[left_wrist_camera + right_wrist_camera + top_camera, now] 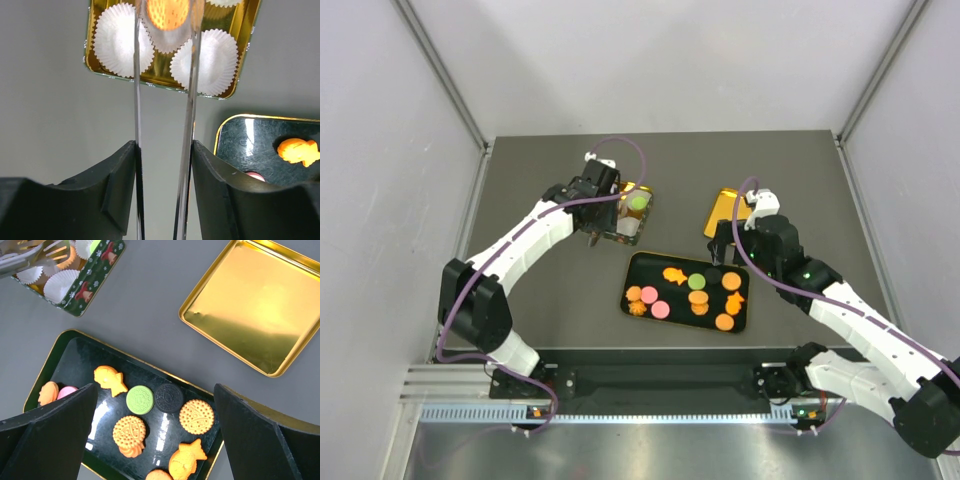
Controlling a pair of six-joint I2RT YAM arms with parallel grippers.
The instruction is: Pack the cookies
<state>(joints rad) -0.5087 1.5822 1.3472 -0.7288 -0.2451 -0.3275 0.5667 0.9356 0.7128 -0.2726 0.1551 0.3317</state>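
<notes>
Several cookies (698,283), mostly orange, some pink and green, one black, lie on a black tray (642,266). In the right wrist view a green round one (139,399) lies beside a black one (168,397) and an orange fish (110,380). My left gripper (598,225) is half open around clear tongs (190,100) that reach into the green tin (645,226). An orange cookie (167,12) sits at the tong tips over a white paper cup (170,37); I cannot tell whether it is gripped. A green cookie (638,202) lies in the tin. My right gripper (728,250) hangs open and empty above the tray.
The gold tin lid (722,208) lies upside down behind the tray's right end, and fills the upper right of the right wrist view (250,305). Empty paper cups (117,40) fill the tin's near corners. Grey walls bound the dark table on both sides and at the back.
</notes>
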